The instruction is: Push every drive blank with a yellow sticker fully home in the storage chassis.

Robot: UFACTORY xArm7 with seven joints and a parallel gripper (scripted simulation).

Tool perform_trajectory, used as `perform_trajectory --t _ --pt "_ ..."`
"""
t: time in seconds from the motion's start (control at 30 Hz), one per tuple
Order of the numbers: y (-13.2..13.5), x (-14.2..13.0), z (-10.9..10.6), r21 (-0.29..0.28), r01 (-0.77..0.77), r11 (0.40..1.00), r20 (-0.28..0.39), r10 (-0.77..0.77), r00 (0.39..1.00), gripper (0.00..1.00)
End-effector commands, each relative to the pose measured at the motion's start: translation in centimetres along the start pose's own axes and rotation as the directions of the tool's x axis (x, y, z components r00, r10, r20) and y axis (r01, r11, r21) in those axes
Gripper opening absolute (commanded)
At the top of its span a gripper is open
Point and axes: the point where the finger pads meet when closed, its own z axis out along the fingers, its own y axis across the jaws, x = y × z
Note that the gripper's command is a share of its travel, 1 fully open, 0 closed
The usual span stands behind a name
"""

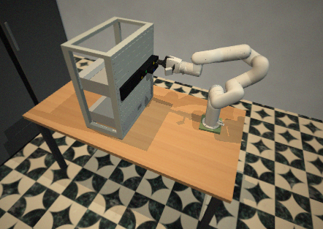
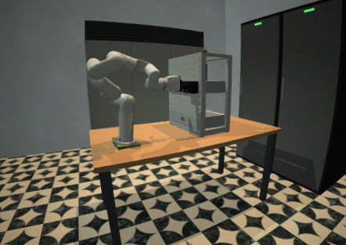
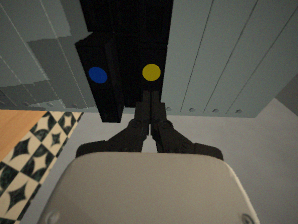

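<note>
The grey rack [image 1: 96,87] [image 2: 196,102] stands on the table, with the black storage chassis [image 1: 136,80] [image 2: 190,86] across its front. My gripper [image 1: 159,62] [image 2: 181,85] [image 3: 150,100] is shut and empty. In the wrist view its fingertips rest at the face of a black blank just below its yellow sticker [image 3: 151,72]. Beside it a blank with a blue sticker [image 3: 98,75] stands out further from the front. A green dot [image 1: 146,72] shows on the chassis front in the top view. Whether the tips touch the blank I cannot tell.
The wooden table [image 1: 183,151] [image 2: 164,145] carries the rack and the arm's base [image 1: 212,125] [image 2: 126,142]. Tall dark cabinets [image 1: 18,59] [image 2: 305,87] stand beside the table at its rack end.
</note>
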Motion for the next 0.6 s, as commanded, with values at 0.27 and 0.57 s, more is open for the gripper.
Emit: perform_trajectory --t 0.27,0.57 --pt "0.19 -0.05 0.26 -0.004 0.000 1.000 0.001 0.000 1.000 0.00" --pt "0.17 -0.06 0.48 -0.004 0.000 1.000 0.001 0.000 1.000 0.00"
